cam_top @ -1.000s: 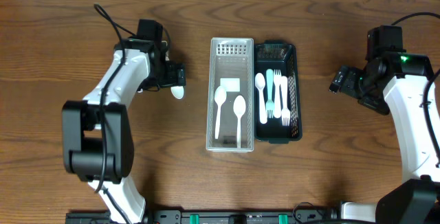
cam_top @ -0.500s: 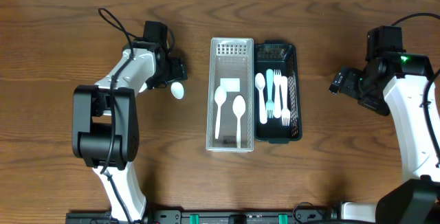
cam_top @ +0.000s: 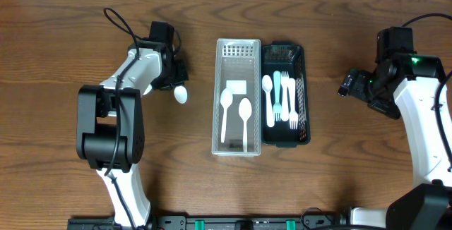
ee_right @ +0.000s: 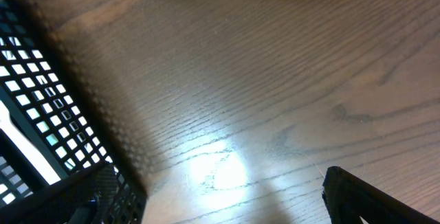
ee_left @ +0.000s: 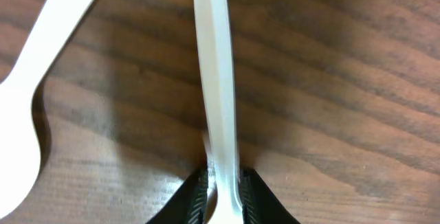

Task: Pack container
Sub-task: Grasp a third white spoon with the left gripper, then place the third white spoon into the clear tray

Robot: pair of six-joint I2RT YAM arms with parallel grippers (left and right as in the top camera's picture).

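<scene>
Over the last second the left arm has folded its elbow in towards its own wrist and now stands much closer to upright, while the left pincer (ee_left: 221, 191) has barely shifted over the brown wooden counter (cam_top: 70, 32). The right arm and both containers look unchanged. I read this as the arm settling its pose around a grasp already made, so the carry to a container has probably not begun. The left pincer is nearly closed, its black tips pinching the thin handle of a white plastic utensil (ee_left: 214, 80) that runs straight up the wrist view, narrow and seen edge-on. It is most likely a spoon, though its head is out of frame. A second white plastic spoon (ee_left: 38, 66) lies flat on the counter just beside it, apart from the pincer. From overhead one small white bowl (cam_top: 181, 94) shows just below the pincer, and I cannot tell which of the two it belongs to. To the right, well apart, the clear rectangular plastic bin (cam_top: 219, 117) already holds two white spoons, and the black mesh plastic basket (cam_top: 305, 103) touching its far side holds white forks and one spoon. The right pincer (cam_top: 346, 86) hangs beyond the basket, spread wide with nothing in it.
</scene>
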